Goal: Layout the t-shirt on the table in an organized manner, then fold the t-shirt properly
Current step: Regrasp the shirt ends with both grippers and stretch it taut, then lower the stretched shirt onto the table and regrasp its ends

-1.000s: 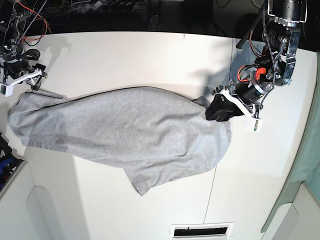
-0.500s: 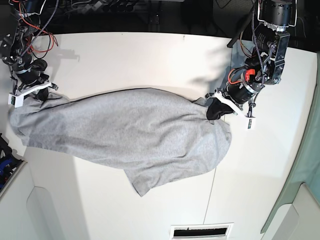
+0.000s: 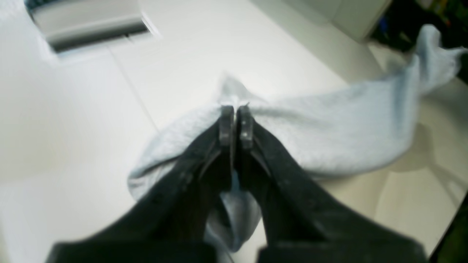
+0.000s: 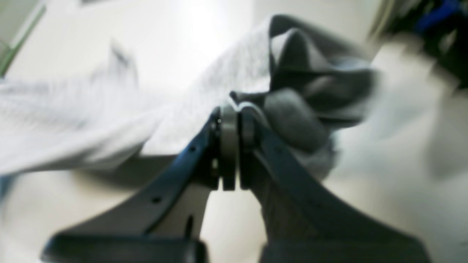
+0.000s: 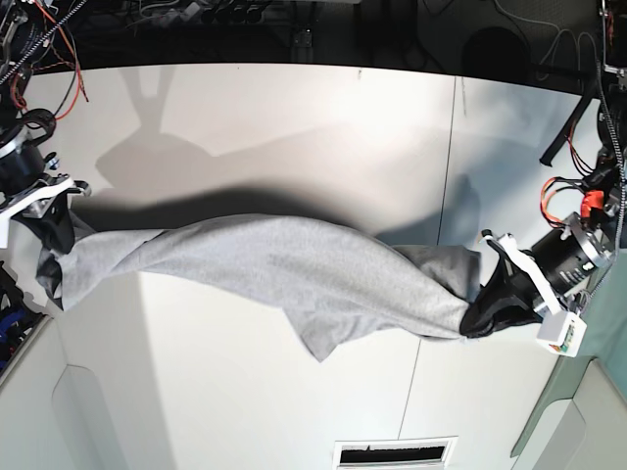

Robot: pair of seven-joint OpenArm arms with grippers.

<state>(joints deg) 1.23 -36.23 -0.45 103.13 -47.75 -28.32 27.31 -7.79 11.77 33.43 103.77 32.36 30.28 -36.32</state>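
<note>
White table [image 5: 294,108], one t-shirt [image 5: 294,269] between two pincers [image 5: 480,308] [image 5: 54,235], both clamped on it.

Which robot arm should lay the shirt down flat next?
Probably both, but the left gripper looks better placed: it is shut on the shirt over open table, while the right gripper, also shut on it, sits at the table's edge.

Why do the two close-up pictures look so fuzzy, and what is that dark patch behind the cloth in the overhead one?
Right wrist view: heavy smear across the t-shirt and background, as from motion. Left wrist view: softer blur, with the left gripper sharpest. Base view: crisp, with the lifted shirt's dark shadow on the table and bright glare near the top.
</note>
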